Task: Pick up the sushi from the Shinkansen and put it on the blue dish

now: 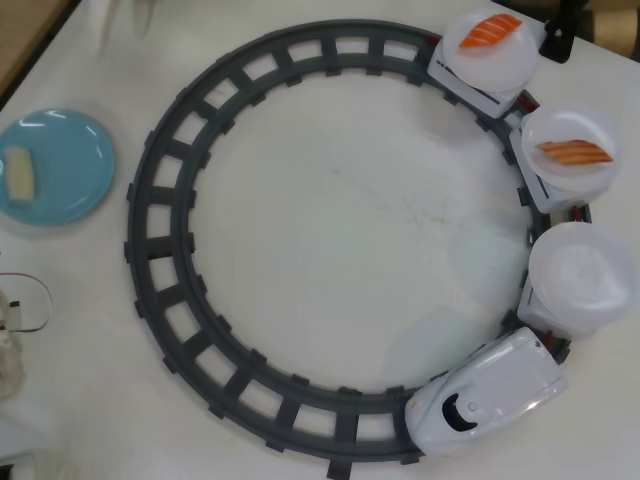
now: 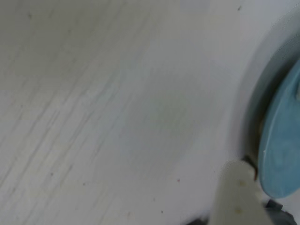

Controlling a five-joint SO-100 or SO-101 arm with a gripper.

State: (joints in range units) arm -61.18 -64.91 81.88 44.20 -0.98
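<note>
Overhead view: a grey ring of track [image 1: 160,250] sits on the white bench [image 1: 350,220]; the Shinkansen [image 1: 490,392] is on the lower right of the loop, nose pointing lower left, with three plate-topped cars curving up behind it; the car just behind the engine has a bare white plate [image 1: 583,274]; the middle one carries the sushi [image 1: 575,152], pale orange with thin stripes, lying roughly across its plate; the last car at the top has a brighter red-orange piece [image 1: 490,30]; the blue dish [image 1: 60,165] is way over at the left edge, well apart from the track, with a cream-white piece [image 1: 19,174] on its left side; the tool's pale, blurry fingers just show at the top left edge of this shot.

Wrist view: mostly blurry white bench; a blue curved shape at the right edge looks like the dish rim [image 2: 283,150]; a pale blurry part [image 2: 236,197] pokes up from the bottom, probably the tool, but I can't tell if it's open or closed.
</note>
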